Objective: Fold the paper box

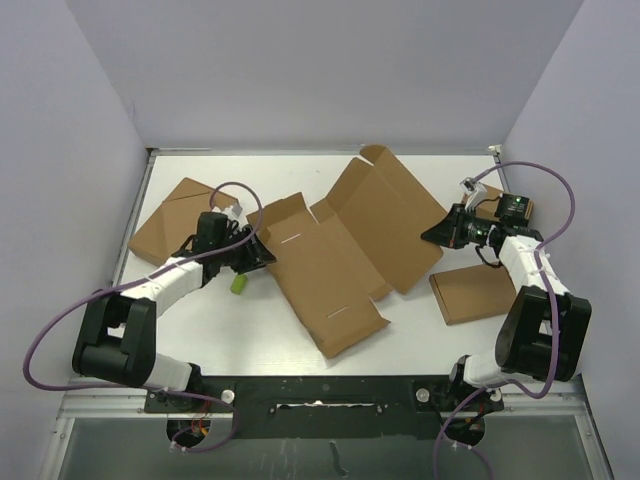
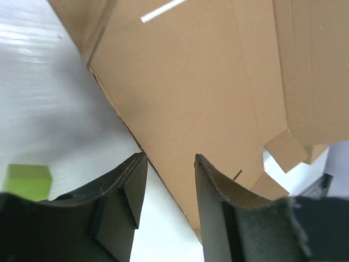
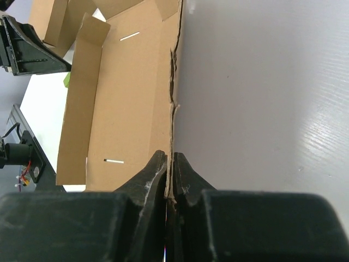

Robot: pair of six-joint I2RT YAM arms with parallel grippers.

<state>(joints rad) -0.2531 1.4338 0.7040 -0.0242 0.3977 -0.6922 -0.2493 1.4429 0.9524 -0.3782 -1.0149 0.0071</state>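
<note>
Left gripper (image 2: pixel 169 164): jaws apart and closed on nothing. The 9 o'clock edge of the paper box (image 1: pixel 345 250) runs just ahead of my fingers. I think it is not touched, but this wrist view is too close to be sure.
Right gripper (image 3: pixel 170 161): fingers pressed together on the thin 3 o'clock edge of the box.
Green block (image 1: pixel 239 284): on the table (image 1: pixel 420 335) at 7 o'clock from the left gripper, apart from the cardboard.
Where the box is: in the middle of the table, lying diagonally from 5 o'clock toward 11 o'clock, opened out and mostly flat.
Done: very little, in my judgement. One small side flap at 10 o'clock stands up and the far end flap at 12 o'clock curls up. No wall is formed.
Left to do: raise the side walls, tuck the flaps into the slots, and bring the lid panel over.
Edges: both long edges are reachable, one at each gripper. The near corner at 6 o'clock lies free.
Room, near: a bare strip of table lies between the box and my arm bases.
Room, sides: the near flat box (image 1: pixel 475 293) is close at 4 o'clock and the left flat box (image 1: pixel 170 225) sits at 9 o'clock, so there is little space for sliding sideways.
Room, far: the box's end flap at 12 o'clock reaches about up to the wall.
</note>
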